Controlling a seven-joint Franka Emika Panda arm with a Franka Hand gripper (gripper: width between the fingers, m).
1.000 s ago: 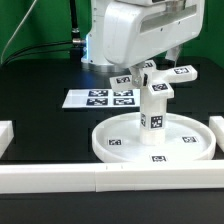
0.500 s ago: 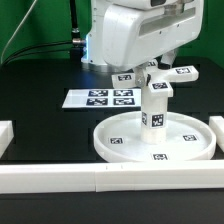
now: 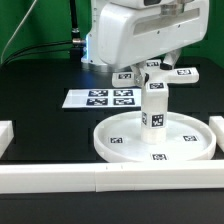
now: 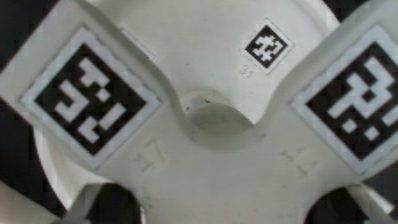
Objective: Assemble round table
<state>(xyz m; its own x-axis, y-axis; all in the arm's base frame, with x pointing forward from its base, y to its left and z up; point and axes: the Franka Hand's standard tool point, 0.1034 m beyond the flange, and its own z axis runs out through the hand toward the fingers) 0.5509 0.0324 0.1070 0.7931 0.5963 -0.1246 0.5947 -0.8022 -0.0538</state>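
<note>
On the black tabletop (image 3: 40,125), behind a white bar (image 3: 100,180), the disc (image 3: 125,130) is seen lying flat, with the leg (image 3: 153,112) stood upright on its hub. The cross (image 3: 184,72) is perched atop the leg, and the tool (image 3: 152,70) hangs close over it; it is gripped. If the cross is pressed off-centre, the joint could be jammed or the leg tipped.
</note>
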